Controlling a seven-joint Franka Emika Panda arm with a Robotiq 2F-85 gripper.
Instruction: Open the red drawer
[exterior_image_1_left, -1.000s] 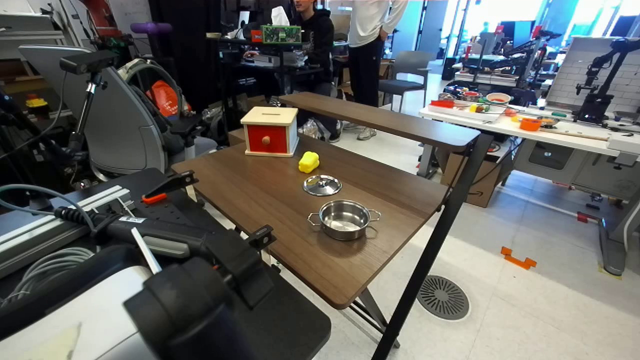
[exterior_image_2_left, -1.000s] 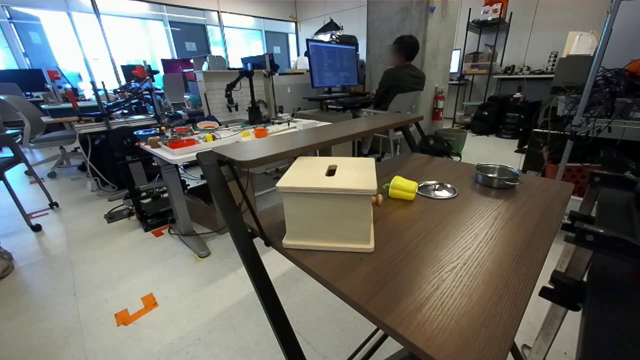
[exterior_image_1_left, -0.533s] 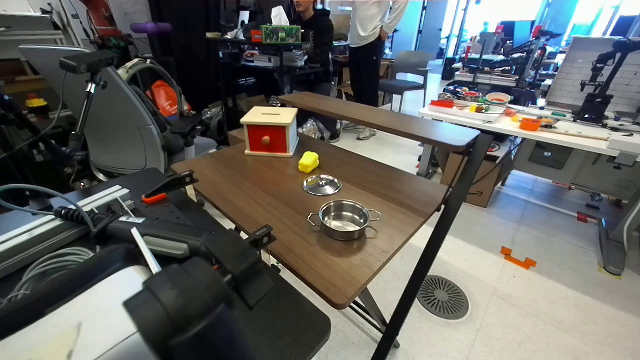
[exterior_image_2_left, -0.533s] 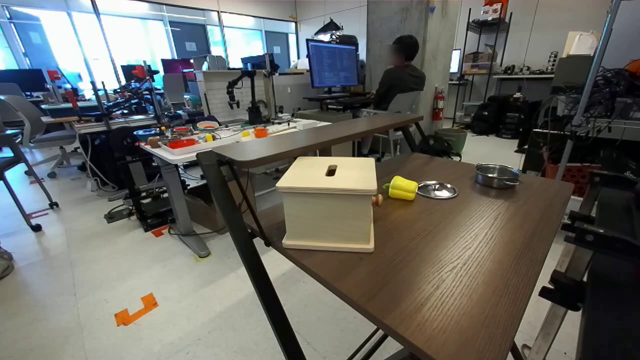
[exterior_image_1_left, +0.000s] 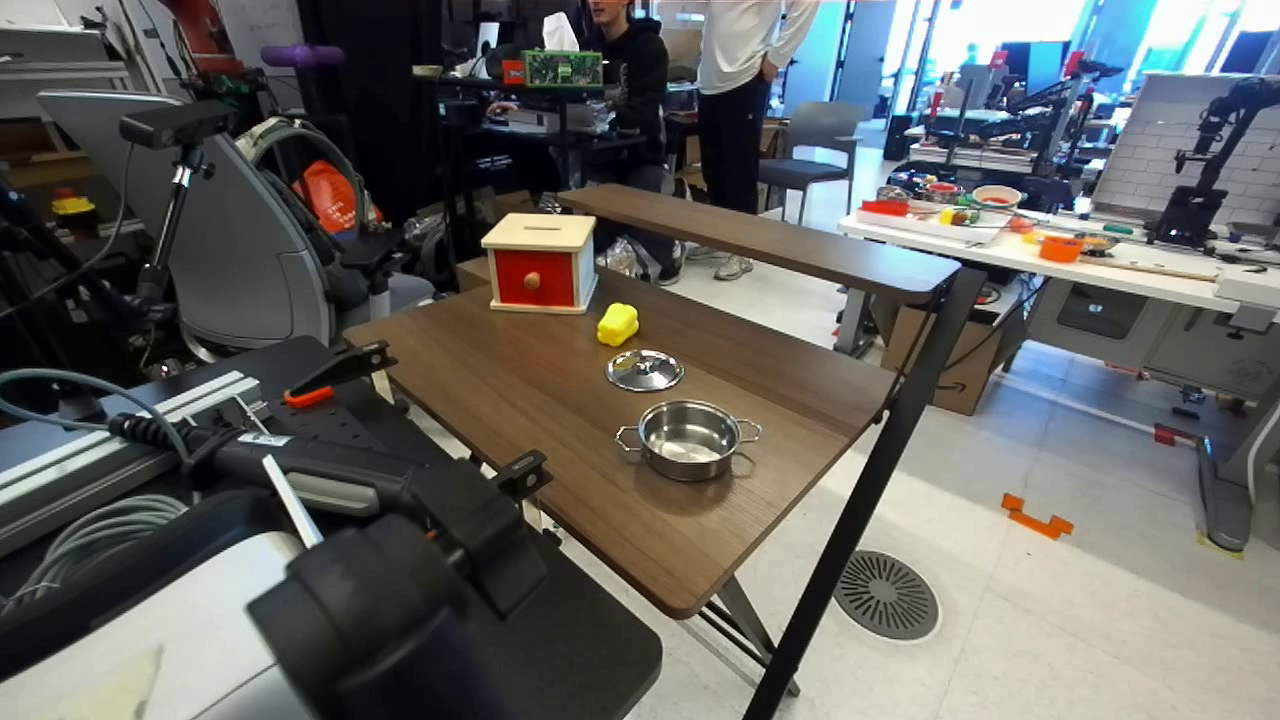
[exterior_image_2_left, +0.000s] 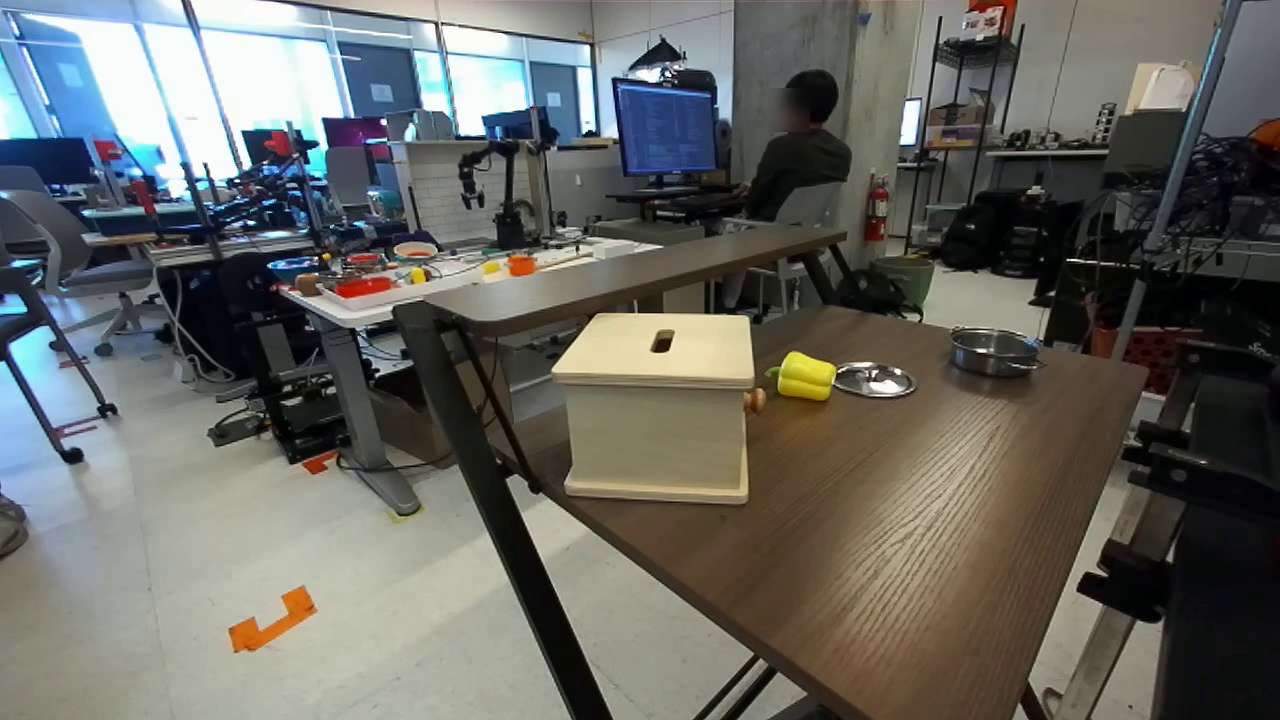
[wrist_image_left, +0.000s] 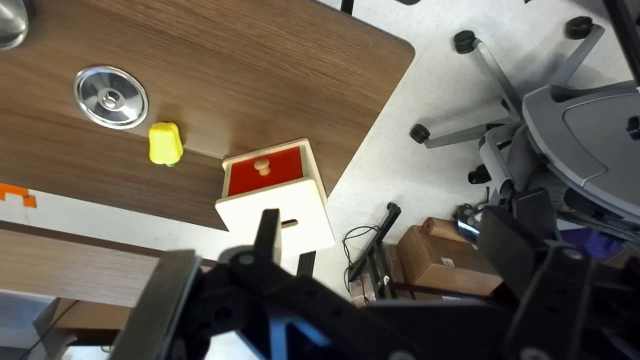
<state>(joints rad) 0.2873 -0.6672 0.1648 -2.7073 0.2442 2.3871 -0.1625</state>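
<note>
"What is nearest?"
"The gripper (wrist_image_left: 390, 240), spread wide, holding nothing."
"And the drawer (wrist_image_left: 287, 167)?"
"Beyond it, red and closed, in a box (wrist_image_left: 302, 207) on the table (wrist_image_left: 280, 75). Then a yellow pepper (wrist_image_left: 165, 143), a lid (wrist_image_left: 111, 99), a pot (wrist_image_left: 11, 25)."

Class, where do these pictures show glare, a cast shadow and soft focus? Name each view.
Both exterior views: glare bleaches the windows. Wrist view: the yellow bell pepper casts a soft shadow on the tabletop; the hand looks out of focus.
</note>
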